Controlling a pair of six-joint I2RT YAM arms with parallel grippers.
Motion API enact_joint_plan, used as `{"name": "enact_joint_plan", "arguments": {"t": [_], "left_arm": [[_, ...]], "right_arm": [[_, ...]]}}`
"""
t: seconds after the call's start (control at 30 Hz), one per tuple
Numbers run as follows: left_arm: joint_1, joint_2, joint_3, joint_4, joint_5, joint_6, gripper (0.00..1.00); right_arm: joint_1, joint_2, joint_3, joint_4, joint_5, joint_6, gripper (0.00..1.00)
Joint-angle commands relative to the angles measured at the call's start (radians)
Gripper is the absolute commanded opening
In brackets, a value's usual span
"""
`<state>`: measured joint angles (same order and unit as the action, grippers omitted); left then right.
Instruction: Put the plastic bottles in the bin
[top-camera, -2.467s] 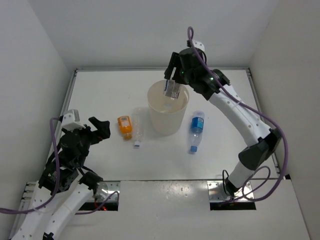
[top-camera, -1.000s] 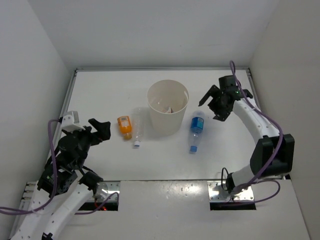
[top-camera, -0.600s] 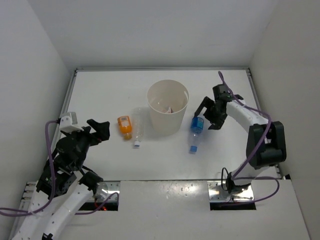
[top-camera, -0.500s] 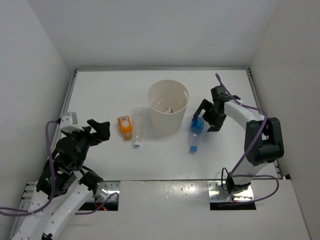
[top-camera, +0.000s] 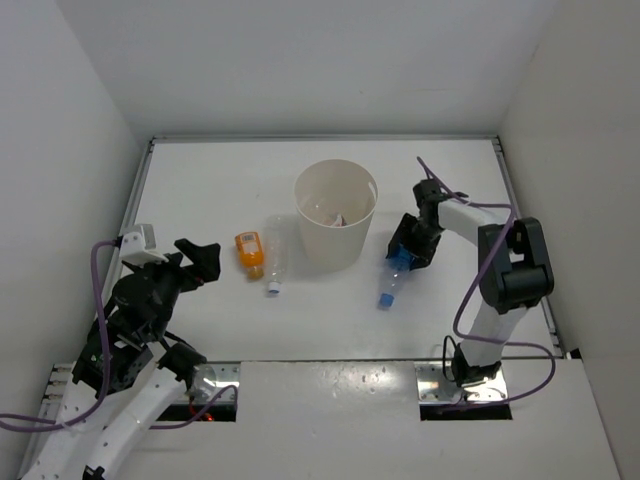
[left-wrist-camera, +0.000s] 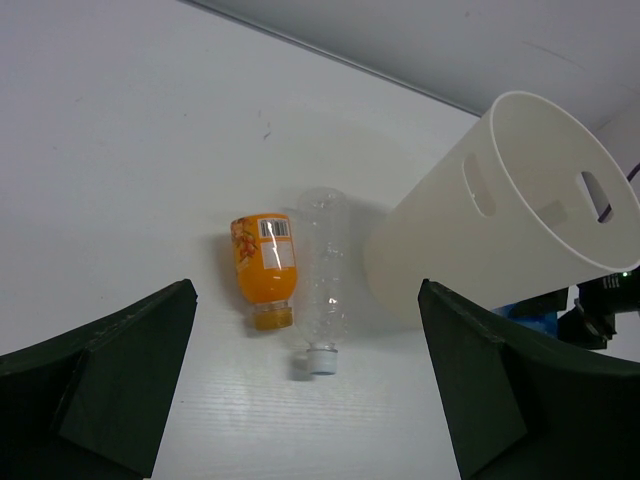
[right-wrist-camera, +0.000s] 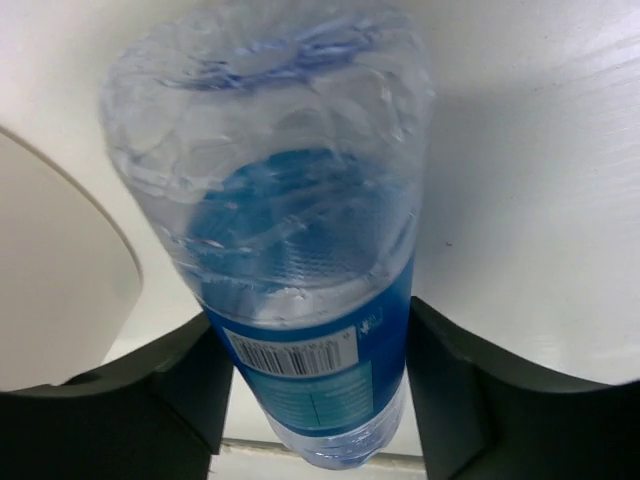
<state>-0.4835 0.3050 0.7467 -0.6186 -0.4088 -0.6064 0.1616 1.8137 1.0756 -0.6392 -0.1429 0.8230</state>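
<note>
The cream-white bin (top-camera: 335, 248) stands mid-table, with a clear bottle (top-camera: 336, 213) showing faintly inside. The orange bottle (top-camera: 249, 251) and a clear white-capped bottle (top-camera: 274, 256) lie side by side left of the bin; both also show in the left wrist view, the orange bottle (left-wrist-camera: 266, 267) and the clear bottle (left-wrist-camera: 325, 290). The blue-labelled bottle (top-camera: 392, 278) lies right of the bin. My right gripper (top-camera: 405, 255) is down over its base end, fingers (right-wrist-camera: 455, 400) pressed on both sides of the bottle (right-wrist-camera: 300, 290). My left gripper (top-camera: 200, 262) is open and empty, well left of the orange bottle.
White walls close in the table on the left, back and right. The bin's wall (right-wrist-camera: 50, 290) stands right beside the right gripper. Purple cables hang from both arms.
The right arm let a clear bottle go into the bin, swung right and came down onto the blue-labelled bottle, its fingers now around it. The left arm has barely moved.
</note>
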Motion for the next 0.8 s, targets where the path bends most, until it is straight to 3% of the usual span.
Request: {"name": "enact_joint_plan", "arguments": {"t": [0.0,0.1,0.13,0.33,0.5,0.7,0.77], "left_arm": [[-0.010,-0.007,-0.004,0.034,-0.001,0.011,1.00],[-0.010,-0.007,-0.004,0.034,-0.001,0.011,1.00],[-0.010,-0.007,-0.004,0.034,-0.001,0.011,1.00],[-0.010,-0.007,-0.004,0.034,-0.001,0.011,1.00],[-0.010,-0.007,-0.004,0.034,-0.001,0.011,1.00],[-0.010,-0.007,-0.013,0.034,-0.001,0.011,1.00],[-0.010,-0.007,-0.013,0.034,-0.001,0.011,1.00]], "right_arm": [[-0.008,-0.066,0.018,-0.016,0.006,-0.015,0.60],[-0.026,-0.109,0.082,-0.089,0.078,-0.027,0.46],[-0.027,-0.141,0.111,-0.115,0.106,-0.027,0.35],[-0.037,-0.301,0.453,-0.303,0.478,0.018,0.26],[-0.028,-0.451,0.535,-0.199,0.502,-0.031,0.26],[0.031,-0.501,0.535,0.001,0.286,-0.030,0.24],[0.059,-0.470,0.579,0.001,0.276,-0.030,0.24]]}}
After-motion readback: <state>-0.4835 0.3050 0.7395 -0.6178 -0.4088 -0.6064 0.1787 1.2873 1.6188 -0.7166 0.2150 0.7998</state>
